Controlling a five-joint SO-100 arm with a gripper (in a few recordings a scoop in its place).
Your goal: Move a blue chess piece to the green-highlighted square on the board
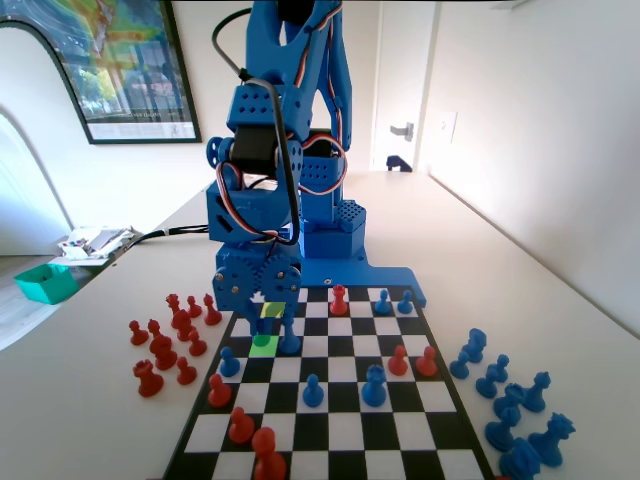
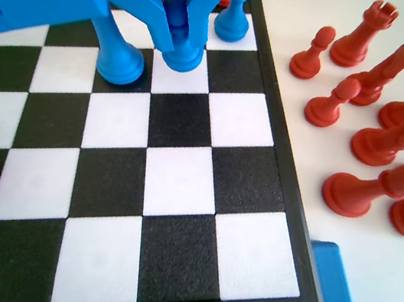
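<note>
On the board (image 1: 440,420), one hand (image 2: 180,27) seemingly clamped around one blue chess piece (image 2: 181,42), on the green-highlighted square (image 1: 264,346).

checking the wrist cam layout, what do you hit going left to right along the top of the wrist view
Slim blue piece → blue chess piece between the gripper jaws → another blue pawn → board edge → red pieces on the table.

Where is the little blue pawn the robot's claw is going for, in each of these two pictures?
Fixed view: the blue pawn sits low under the gripper, left of centre, at the green-highlighted square.
Wrist view: the same pawn stands at top centre, between the two jaws.
Shared landmark: the taller blue piece right beside the pawn, on its right in the fixed view and on its left in the wrist view.
</note>
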